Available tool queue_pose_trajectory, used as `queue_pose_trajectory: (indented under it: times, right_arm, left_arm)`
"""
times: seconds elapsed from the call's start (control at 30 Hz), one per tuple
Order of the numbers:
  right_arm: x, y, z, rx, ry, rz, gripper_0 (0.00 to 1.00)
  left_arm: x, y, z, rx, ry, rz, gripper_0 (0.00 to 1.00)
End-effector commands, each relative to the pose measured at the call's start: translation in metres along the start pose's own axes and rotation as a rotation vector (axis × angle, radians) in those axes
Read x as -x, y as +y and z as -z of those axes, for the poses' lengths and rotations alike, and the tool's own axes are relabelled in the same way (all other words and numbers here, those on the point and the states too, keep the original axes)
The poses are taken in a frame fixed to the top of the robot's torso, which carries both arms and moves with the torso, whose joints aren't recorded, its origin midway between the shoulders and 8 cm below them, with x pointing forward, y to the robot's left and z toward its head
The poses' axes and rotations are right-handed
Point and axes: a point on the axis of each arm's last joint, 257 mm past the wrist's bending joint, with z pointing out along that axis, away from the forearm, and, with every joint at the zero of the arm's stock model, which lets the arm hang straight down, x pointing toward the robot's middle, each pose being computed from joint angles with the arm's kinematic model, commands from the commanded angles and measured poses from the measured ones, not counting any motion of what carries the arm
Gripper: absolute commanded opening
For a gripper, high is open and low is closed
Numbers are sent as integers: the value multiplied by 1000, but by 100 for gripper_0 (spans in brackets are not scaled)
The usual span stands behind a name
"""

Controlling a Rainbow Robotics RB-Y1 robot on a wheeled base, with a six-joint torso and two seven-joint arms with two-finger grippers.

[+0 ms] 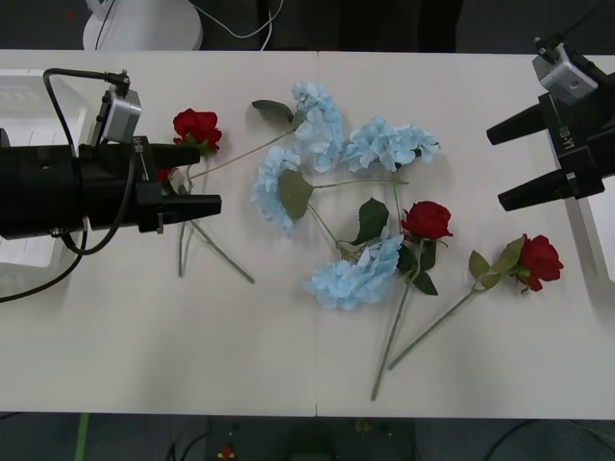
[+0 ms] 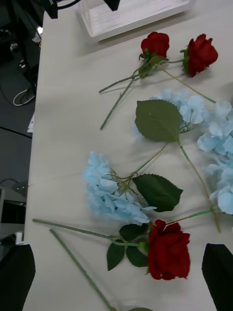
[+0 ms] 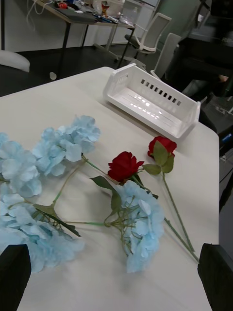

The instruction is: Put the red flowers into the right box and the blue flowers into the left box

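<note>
Red flowers lie in two places. One rose (image 1: 197, 127) lies just beyond my left gripper (image 1: 207, 176), and a second bloom (image 1: 165, 176) is half hidden behind its finger. Two more roses (image 1: 426, 220) (image 1: 539, 260) lie right of centre, the far one below my right gripper (image 1: 500, 168). Blue flowers (image 1: 322, 120) (image 1: 389, 144) (image 1: 274, 187) (image 1: 357, 274) spread across the middle. Both grippers hover open with nothing held. The left box (image 1: 19, 96) sits behind the left arm, and the right box (image 1: 601, 226) is at the right edge. The left wrist view has the right box (image 3: 153, 99) beyond two roses (image 3: 125, 165).
Long green stems (image 1: 216, 252) and leaves (image 1: 295, 194) cross one another between the blooms. A white round base (image 1: 142, 29) stands beyond the table's far edge. Chairs and desks (image 3: 150, 34) are in the room behind.
</note>
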Motion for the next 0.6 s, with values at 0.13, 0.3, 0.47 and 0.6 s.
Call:
queue_pose_trajectory:
  times: [0.13,0.3,0.47,0.6]
  right_arm:
    - [-8,19,-2,-15,112,-738,100]
    - [-11,37,-14,-55,180,-1157,100]
    - [-32,60,-35,-181,279,-1673,100]
    - [-49,62,-48,-269,266,-1848,100]
  left_arm:
    - [2,55,35,86,-6,219,100]
    - [-12,79,44,139,49,397,100]
    - [-27,110,54,289,151,608,100]
    - [-34,119,47,391,167,670,100]
